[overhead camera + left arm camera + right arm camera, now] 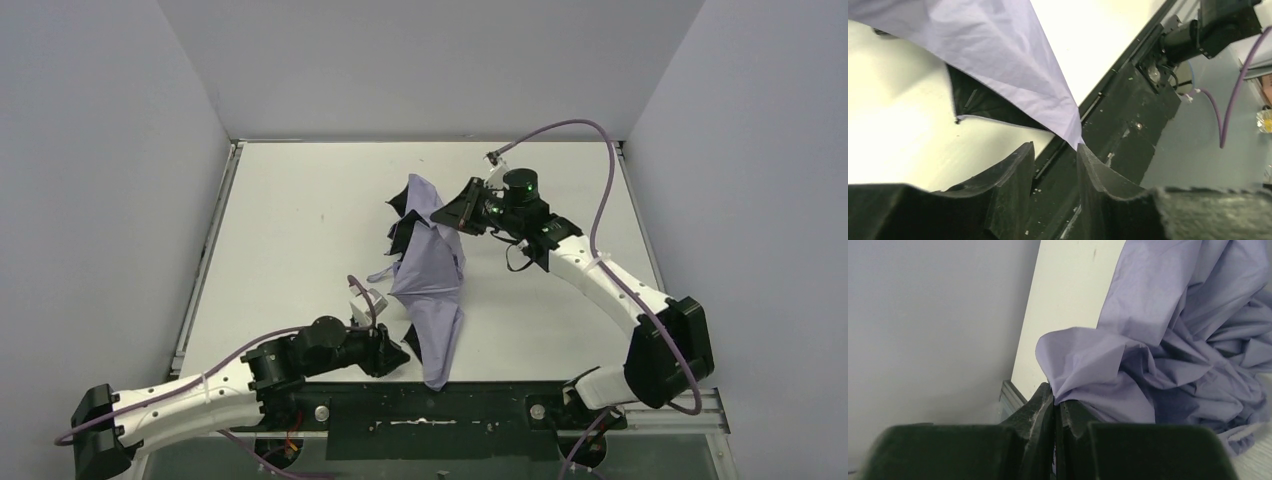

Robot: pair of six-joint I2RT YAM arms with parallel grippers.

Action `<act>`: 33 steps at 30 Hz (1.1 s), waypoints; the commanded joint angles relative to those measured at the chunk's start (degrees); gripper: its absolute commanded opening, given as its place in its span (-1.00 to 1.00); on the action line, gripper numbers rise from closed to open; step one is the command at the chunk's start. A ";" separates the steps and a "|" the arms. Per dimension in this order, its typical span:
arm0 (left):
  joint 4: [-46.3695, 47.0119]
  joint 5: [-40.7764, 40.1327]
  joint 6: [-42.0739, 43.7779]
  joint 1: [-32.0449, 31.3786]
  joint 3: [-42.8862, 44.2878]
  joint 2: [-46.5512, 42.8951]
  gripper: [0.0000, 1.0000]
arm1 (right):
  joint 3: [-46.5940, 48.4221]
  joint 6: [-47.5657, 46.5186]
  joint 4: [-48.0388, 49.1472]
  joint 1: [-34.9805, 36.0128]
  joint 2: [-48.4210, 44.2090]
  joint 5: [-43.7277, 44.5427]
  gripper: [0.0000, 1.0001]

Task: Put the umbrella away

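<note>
Now the right gripper [1054, 396] pinches a fold of the umbrella [432, 290] at its far end, while the left gripper [1055, 148] stands spread beside its near tip.

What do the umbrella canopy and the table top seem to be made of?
Umbrella canopy: thin fabric, likely synthetic, matte lavender outside, black inside; it creases and drapes softly. Table top: hard, smooth white board, perhaps laminate; flat with slight sheen.
</note>
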 commanded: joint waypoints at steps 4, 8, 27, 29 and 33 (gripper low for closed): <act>4.42 -1.18 -2.39 4.58 -2.03 4.56 -0.57 | -2.26 -4.84 -14.07 5.98 -10.67 -0.88 -0.99; 9.72 -1.80 -2.86 4.84 -3.05 10.53 -0.83 | -5.05 -3.97 -19.08 9.17 -16.57 2.41 -0.97; 10.86 -6.88 -3.76 5.04 -1.99 21.39 -1.00 | -23.93 6.81 -24.40 23.09 -25.97 6.90 -0.72; 10.74 -7.14 -3.76 5.04 -1.63 22.11 -1.00 | -26.55 7.83 -23.02 24.65 -25.33 7.77 -0.72; 10.55 -7.50 -3.61 5.04 -0.85 23.22 -1.00 | -31.65 9.54 -19.46 27.95 -23.49 9.31 -0.72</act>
